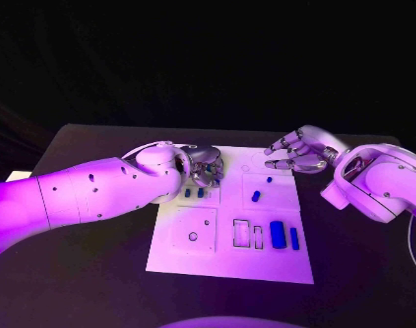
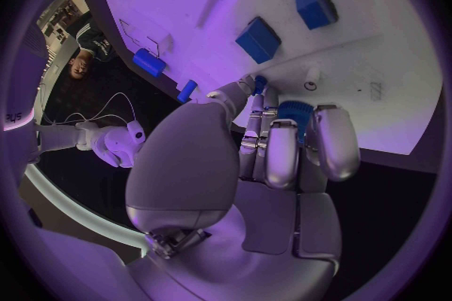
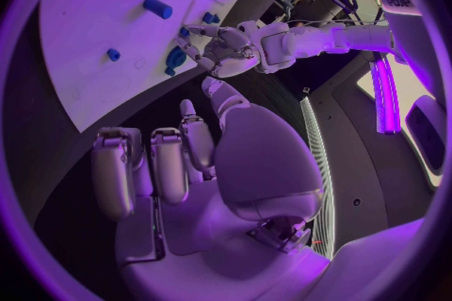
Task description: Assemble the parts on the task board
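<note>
Task board (image 1: 229, 256) lying mid-bench (image 1: 89, 287) | left robot hand (image 1: 203, 167) gripping a blue part (image 2: 294, 114) at the board's far-left corner | right robot hand (image 1: 301, 152) hovering curled, holding nothing, by far-right corner

One task board (image 1: 229, 263), eight blue parts (image 1: 278, 234)

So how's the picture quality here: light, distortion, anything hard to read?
Head view: purple light washes the board and both arms, and the background is black. Left wrist view: fisheye bends the board's edges; the left hand hides part of a blue part. Right wrist view: the right hand looks sharp.
</note>
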Motion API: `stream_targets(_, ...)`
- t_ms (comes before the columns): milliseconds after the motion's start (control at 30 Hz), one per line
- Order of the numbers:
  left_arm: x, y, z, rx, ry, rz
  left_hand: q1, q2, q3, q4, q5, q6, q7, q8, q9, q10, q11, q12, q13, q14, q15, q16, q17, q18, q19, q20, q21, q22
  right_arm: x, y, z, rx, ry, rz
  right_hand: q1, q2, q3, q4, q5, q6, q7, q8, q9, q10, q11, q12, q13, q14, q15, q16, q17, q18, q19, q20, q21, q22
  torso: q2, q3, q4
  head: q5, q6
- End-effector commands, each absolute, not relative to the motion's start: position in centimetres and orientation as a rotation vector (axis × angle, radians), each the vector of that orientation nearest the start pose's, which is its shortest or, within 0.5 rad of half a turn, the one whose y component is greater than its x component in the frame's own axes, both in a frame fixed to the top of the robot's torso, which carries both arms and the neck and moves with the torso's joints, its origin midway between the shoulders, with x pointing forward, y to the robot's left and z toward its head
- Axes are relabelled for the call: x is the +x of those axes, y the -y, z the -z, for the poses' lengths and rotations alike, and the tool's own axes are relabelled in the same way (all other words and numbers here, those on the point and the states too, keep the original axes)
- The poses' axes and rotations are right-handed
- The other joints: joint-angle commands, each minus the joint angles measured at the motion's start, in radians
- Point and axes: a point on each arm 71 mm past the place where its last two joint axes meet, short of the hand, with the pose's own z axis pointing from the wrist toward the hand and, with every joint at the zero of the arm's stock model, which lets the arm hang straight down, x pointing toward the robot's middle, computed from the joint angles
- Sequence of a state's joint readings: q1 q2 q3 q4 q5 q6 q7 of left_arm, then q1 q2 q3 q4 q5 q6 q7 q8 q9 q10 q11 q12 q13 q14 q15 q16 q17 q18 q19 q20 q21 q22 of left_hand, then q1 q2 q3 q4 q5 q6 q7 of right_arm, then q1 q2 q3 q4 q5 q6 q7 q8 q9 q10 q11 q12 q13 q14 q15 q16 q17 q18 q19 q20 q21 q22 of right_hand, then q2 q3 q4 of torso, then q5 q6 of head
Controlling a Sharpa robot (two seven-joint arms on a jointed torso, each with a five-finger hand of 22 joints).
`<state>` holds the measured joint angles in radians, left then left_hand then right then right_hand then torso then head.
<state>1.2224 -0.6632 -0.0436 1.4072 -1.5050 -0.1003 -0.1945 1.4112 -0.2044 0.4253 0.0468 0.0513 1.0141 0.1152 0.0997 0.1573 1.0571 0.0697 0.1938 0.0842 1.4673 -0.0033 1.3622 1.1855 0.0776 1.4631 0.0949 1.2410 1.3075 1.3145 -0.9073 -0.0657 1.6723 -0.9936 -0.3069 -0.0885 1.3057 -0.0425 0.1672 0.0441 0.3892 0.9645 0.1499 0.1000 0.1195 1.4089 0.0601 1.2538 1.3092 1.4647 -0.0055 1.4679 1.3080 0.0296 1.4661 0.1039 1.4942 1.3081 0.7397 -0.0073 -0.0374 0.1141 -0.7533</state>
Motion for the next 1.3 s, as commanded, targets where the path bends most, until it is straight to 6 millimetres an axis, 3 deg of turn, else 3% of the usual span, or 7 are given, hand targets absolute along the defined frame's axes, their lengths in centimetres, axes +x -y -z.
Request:
stream_targets(33, 50.48, -14.84, 20.35, 0.279, -1.88, 0.519, -0.001, 0.0, -0.006, -0.002, 0.003, -0.002, -0.004, -0.006, -0.002, -0.03, 0.025, -0.002, 0.001, 0.029, 0.008, -0.004, -0.001, -0.004, 0.005, 0.007, -0.005, 0.022, 47.06, 18.94, 13.66, 0.173, -1.739, -0.95, 0.007, 0.001, 0.005, 0.001, 0.003, 0.007, 0.002, -0.006, -0.001, -0.005, 0.001, 0.0, 0.043, 0.067, -0.007, -0.004, 0.086, 0.008, 0.0, -0.007, -0.004, 0.108, 0.0, -0.0002, 0.0001, 0.001, 0.0)
stream_targets(500, 50.47, -15.04, 20.45, 0.277, -1.891, 0.508, 0.01, 0.017, 0.005, -0.01, 0.003, 0.008, -0.002, -0.007, -0.005, -0.01, 0.02, 0.016, 0.01, 0.03, 0.005, 0.0, 0.001, -0.006, 0.01, 0.007, 0.004, 0.03, 47.06, 18.91, 13.68, 0.172, -1.74, -0.951, 0.007, 0.001, 0.005, 0.001, 0.003, 0.007, 0.002, -0.006, -0.001, -0.005, 0.001, 0.0, 0.043, 0.067, -0.007, -0.004, 0.086, 0.008, 0.0, -0.007, -0.004, 0.108, 0.001, 0.0, -0.0004, 0.001, -0.003)
stream_targets(867, 50.43, -14.99, 20.53, 0.283, -1.904, 0.504, 0.027, 0.036, 0.042, -0.03, 0.003, 0.037, 0.013, -0.004, -0.007, 0.045, 0.0, 0.052, 0.028, 0.032, -0.01, 0.008, 0.006, -0.01, 0.018, -0.005, 0.025, 0.047, 47.06, 18.87, 13.69, 0.172, -1.74, -0.951, 0.007, 0.001, 0.005, 0.001, 0.003, 0.007, 0.002, -0.006, -0.001, -0.005, 0.001, 0.0, 0.043, 0.067, -0.007, -0.004, 0.086, 0.008, 0.0, -0.007, -0.004, 0.108, 0.001, -0.0001, -0.0003, 0.001, -0.005)
stream_targets(1300, 50.43, -14.94, 20.5, 0.281, -1.902, 0.517, 0.033, 0.045, 0.066, -0.045, 0.003, 0.054, 0.015, -0.005, -0.01, 0.071, -0.005, 0.068, 0.039, 0.034, -0.015, 0.013, 0.012, -0.014, 0.022, -0.011, 0.04, 0.06, 47.05, 18.89, 13.68, 0.172, -1.74, -0.951, 0.007, 0.001, 0.005, 0.001, 0.003, 0.007, 0.002, -0.006, -0.001, -0.005, 0.001, 0.0, 0.043, 0.067, -0.007, -0.004, 0.086, 0.008, 0.0, -0.007, -0.004, 0.108, 0.001, -0.0001, 0.0004, 0.0, -0.006)
